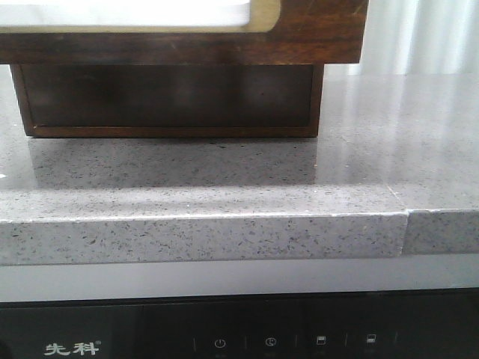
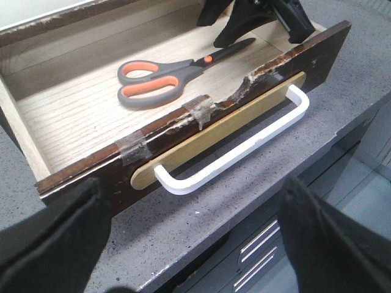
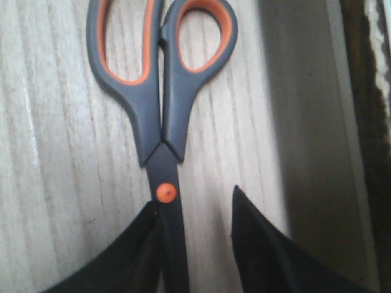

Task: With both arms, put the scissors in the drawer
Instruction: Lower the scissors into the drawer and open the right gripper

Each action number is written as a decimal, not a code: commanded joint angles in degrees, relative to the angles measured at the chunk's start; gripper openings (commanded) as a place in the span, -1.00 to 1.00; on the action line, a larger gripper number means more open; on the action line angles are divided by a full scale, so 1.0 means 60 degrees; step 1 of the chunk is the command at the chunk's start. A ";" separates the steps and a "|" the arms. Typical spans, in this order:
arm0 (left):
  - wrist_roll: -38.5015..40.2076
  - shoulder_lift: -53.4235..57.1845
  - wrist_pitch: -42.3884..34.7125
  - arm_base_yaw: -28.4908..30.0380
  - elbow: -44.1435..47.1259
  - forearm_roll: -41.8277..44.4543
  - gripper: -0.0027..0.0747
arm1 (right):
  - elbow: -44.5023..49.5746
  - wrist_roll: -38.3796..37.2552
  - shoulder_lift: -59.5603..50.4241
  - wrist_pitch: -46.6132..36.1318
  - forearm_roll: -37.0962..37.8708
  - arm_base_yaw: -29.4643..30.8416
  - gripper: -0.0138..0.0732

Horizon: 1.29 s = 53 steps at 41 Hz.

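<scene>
Scissors (image 2: 160, 76) lie flat on the pale wood floor of the pulled-out drawer (image 2: 91, 116), blades toward its far corner, where the right hand (image 3: 195, 244) hovers with its fingers spread either side of the blade and gripping nothing. The left hand (image 2: 189, 238) hangs open over the bench (image 2: 177, 232), just short of the white handle (image 2: 238, 149). Placement looks done; shutting the drawer appears to remain.
</scene>
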<state>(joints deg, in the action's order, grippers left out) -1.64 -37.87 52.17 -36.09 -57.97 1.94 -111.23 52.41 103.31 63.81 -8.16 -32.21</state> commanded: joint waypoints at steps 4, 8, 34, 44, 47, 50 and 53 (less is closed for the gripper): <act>0.0081 -0.0037 -0.0695 -0.0056 -0.0333 -0.0004 0.48 | -0.0246 0.0054 -0.0425 -0.0476 -0.0002 0.0008 0.08; 0.0081 -0.0037 -0.0695 -0.0056 -0.0333 -0.0004 0.48 | -0.0246 -0.0176 -0.0483 -0.0476 -0.0002 0.0008 0.08; 0.0081 -0.0037 -0.0695 -0.0056 -0.0333 -0.0004 0.48 | -0.0157 -0.6455 -0.3411 0.0901 0.1054 0.0046 0.08; 0.0081 -0.0037 -0.0695 -0.0056 -0.0333 -0.0004 0.48 | 0.2115 -0.8895 -0.5440 0.0264 0.1935 0.0046 0.08; 0.0081 -0.0037 -0.0695 -0.0056 -0.0333 -0.0004 0.48 | 0.3103 -0.9022 -0.6060 -0.0279 0.1883 0.0046 0.08; 0.0081 -0.0037 -0.0695 -0.0056 -0.0333 -0.0004 0.48 | 0.3970 -0.9022 -0.6666 -0.0654 0.1809 0.0046 0.08; 0.0081 -0.0037 -0.0695 -0.0056 -0.0333 -0.0004 0.48 | 0.4797 -0.9022 -0.7308 -0.0966 0.1796 0.0046 0.08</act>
<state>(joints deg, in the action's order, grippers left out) -1.64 -37.87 52.17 -36.09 -57.97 1.94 -86.08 -1.12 64.48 64.31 2.31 -32.21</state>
